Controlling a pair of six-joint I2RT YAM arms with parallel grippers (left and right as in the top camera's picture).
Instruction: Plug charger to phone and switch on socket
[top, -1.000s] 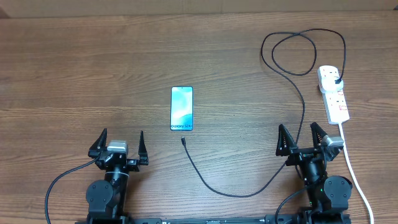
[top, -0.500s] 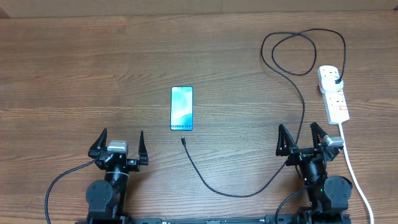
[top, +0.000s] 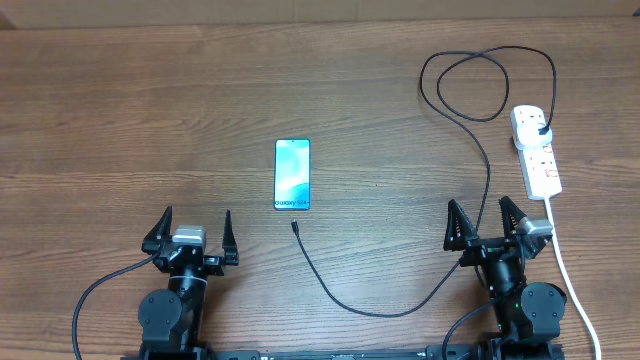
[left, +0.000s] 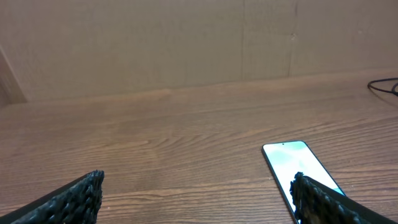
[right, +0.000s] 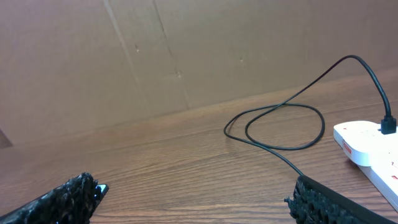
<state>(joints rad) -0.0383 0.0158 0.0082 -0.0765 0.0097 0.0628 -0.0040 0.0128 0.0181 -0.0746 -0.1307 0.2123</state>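
The phone (top: 292, 174) lies face up in the middle of the table, its cyan screen lit; the left wrist view shows it (left: 292, 162) at lower right, partly behind one finger. The charger cable (top: 380, 308) runs from its small connector tip (top: 295, 226), just below the phone, round in a loop (right: 283, 127) to its black plug (top: 541, 129), which sits in the white socket strip (top: 536, 152) at the far right. My left gripper (top: 190, 232) stands open near the front edge, left of the phone. Also open and empty, my right gripper (top: 484, 222) straddles the cable, left of the strip.
The strip's thick white cord (top: 572, 280) trails toward the front right edge, past my right arm. A cardboard wall (left: 186, 43) closes off the table's far side.
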